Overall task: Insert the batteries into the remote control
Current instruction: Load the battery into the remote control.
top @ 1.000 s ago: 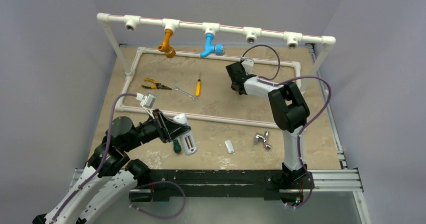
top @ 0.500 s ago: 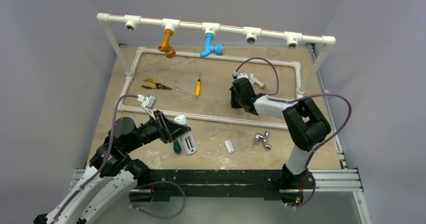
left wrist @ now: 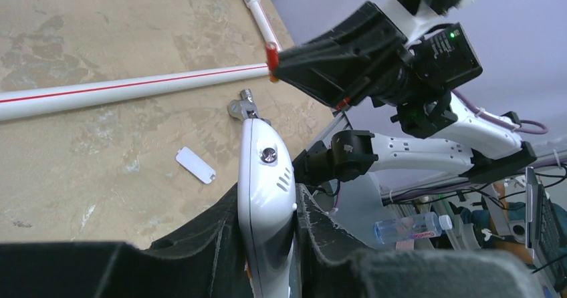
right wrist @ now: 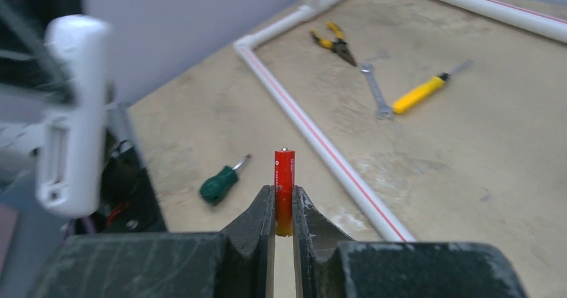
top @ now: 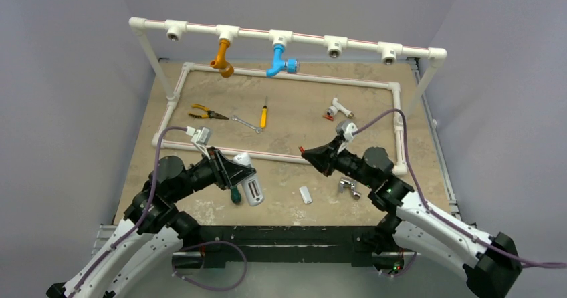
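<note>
right gripper [right wrist: 283, 196] is pinching one battery [right wrist: 283, 171] by its bottom end, with only its top part sticking out past the fingertips at the centre of the right wrist view. left gripper [left wrist: 267, 210] is clamping the remote [left wrist: 266, 171] by its lower body, holding it in the air over the table [top: 287, 131] at lower left of the top view. battery and remote are sitting well apart, with the battery tip pointing up, not at the remote.

risks from here, as judged:
- the grip is sitting low on the battery, so pushing against a spring contact is likely going to pivot it or pop it out.
- both parts are hanging in mid-air, so a small angle error is going to jam the battery on the slot edge.
- insertion force is probably going to twist the remote in its clamp.
- polarity: cannot tell which end the slot is wanting first.
- a dropped battery is going to roll toward the white pipe [right wrist: 321, 144] or the green screwdriver [right wrist: 220, 184].

the small white piece [top: 305, 194] lying at lower centre is looking like the cover.
</note>
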Robot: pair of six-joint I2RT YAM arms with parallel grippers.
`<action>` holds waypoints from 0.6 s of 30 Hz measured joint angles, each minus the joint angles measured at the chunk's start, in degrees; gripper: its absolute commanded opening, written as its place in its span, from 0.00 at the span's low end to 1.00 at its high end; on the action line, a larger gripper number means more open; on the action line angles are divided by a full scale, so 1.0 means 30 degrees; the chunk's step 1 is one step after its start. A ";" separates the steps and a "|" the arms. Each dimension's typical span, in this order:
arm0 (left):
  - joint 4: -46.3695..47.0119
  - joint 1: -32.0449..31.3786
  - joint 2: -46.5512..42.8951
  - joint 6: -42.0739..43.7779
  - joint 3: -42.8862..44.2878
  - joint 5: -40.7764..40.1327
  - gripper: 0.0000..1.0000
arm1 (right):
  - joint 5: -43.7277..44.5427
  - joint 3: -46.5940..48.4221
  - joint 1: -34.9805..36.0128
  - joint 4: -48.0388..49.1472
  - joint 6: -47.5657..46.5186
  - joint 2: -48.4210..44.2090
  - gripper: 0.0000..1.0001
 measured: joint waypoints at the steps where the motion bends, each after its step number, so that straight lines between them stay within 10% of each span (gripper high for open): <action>1: 0.0138 0.0000 0.0073 0.0000 -0.0044 0.0109 0.00 | -0.0925 -0.0488 0.0102 0.0153 -0.0022 -0.1064 0.00; 18: 0.6069 0.0000 0.1071 -0.0007 -0.1260 0.3599 0.00 | -1.3056 -0.2361 0.1013 0.4146 -0.1953 -0.7956 0.00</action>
